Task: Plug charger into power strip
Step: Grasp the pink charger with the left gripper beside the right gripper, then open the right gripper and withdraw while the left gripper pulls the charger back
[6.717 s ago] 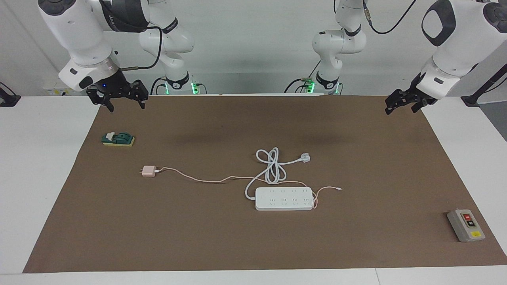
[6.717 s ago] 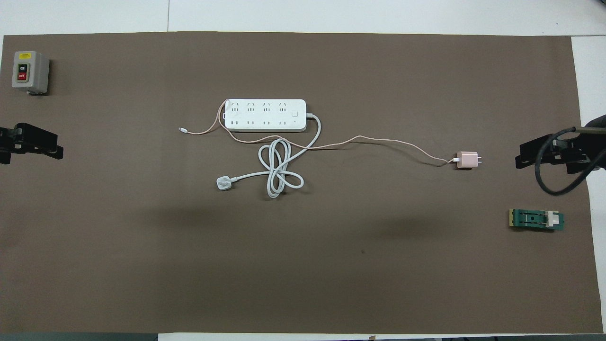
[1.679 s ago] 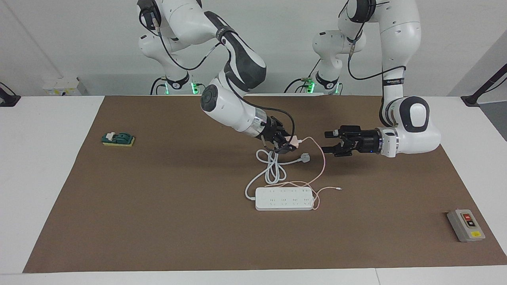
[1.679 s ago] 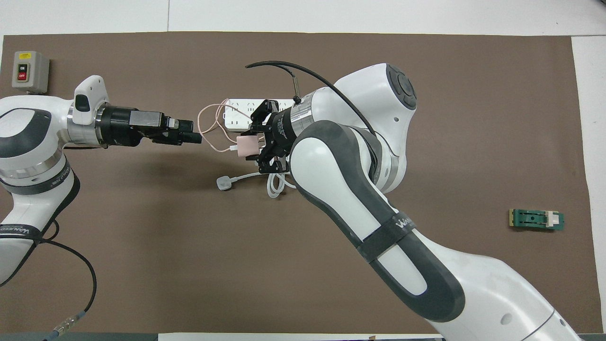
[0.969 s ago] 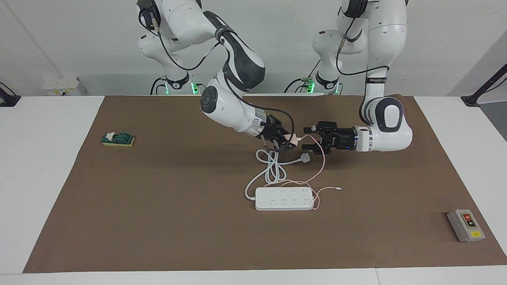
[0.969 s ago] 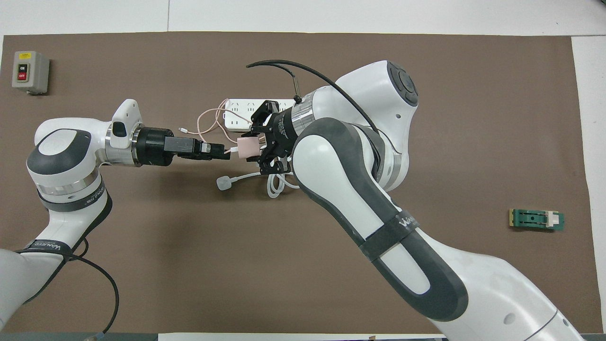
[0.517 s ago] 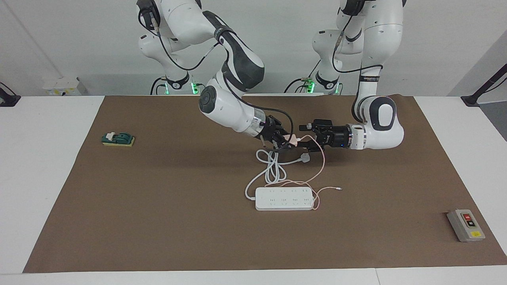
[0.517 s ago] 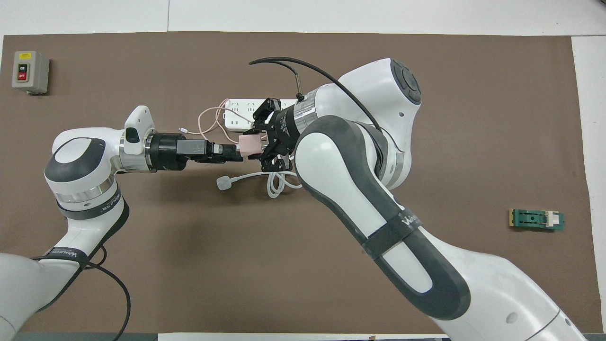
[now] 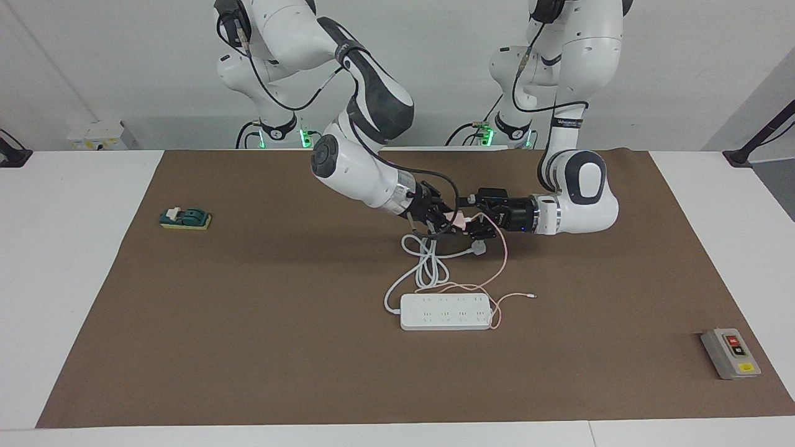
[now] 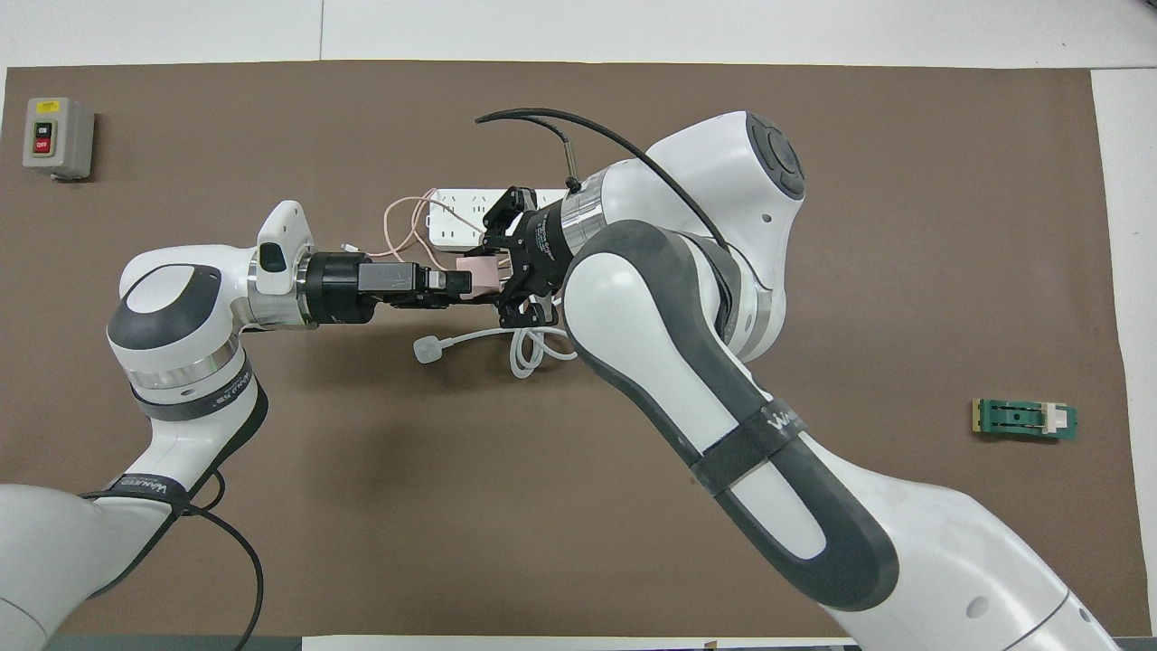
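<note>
Two arms meet in mid-air over a charger handover

At the centre of the frame, the right gripper (image 9: 442, 221) is clamped on the pale-pink charger (image 9: 458, 218), holding it aloft over the coiled white cord (image 9: 425, 261) so the left gripper (image 9: 477, 218), reaching in level from the frame's right, can take it; whether its fingers have closed on the cube cannot be told. The thin pink cable (image 9: 504, 254) droops to the mat, its slack looping beside the power strip (image 9: 445, 311), which lies flat at lower centre, sockets up and unoccupied. The pass likely serves to turn the prongs downward for insertion.
</note>
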{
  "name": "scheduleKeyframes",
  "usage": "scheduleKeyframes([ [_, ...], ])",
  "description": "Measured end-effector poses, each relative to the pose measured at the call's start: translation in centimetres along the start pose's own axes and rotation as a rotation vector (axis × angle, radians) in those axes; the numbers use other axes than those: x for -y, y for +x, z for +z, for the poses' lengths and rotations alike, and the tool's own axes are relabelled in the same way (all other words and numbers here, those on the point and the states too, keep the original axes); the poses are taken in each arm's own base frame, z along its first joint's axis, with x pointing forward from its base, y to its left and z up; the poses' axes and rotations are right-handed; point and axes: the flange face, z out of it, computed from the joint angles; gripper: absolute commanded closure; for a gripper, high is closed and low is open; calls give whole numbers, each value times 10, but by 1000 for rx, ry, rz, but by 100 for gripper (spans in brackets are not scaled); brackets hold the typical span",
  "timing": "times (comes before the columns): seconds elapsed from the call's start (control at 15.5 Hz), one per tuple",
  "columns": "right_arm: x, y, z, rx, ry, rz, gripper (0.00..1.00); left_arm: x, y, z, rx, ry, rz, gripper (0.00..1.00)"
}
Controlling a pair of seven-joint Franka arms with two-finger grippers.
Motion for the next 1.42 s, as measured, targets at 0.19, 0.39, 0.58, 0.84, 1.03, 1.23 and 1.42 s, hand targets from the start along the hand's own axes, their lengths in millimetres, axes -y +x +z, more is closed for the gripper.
scheduleKeyframes([
  [0.19, 0, 0, 0, 0, 1, 0, 100, 0, 1, -1, -7, 3, 0, 62],
  [0.39, 0, 0, 0, 0, 0, 0, 100, 1, 2, -3, -19, 14, 0, 84],
  [0.58, 1, 0, 0, 0, 0, 0, 100, 1, 2, -4, -21, 15, 0, 100],
  [0.84, 1, -1, 1, 0, 3, 18, 0, 1, 2, -4, -21, 15, 1, 100],
  [1.03, 4, -5, -2, 5, 15, 34, 0, -3, 5, -10, -12, 36, 20, 100],
  [1.23, 6, -5, -6, 5, 24, 36, 0, -22, 16, -35, 22, 123, 88, 100],
  [1.42, 15, 2, -23, 8, 43, 46, 0, -52, 37, -86, 34, 253, 183, 100],
])
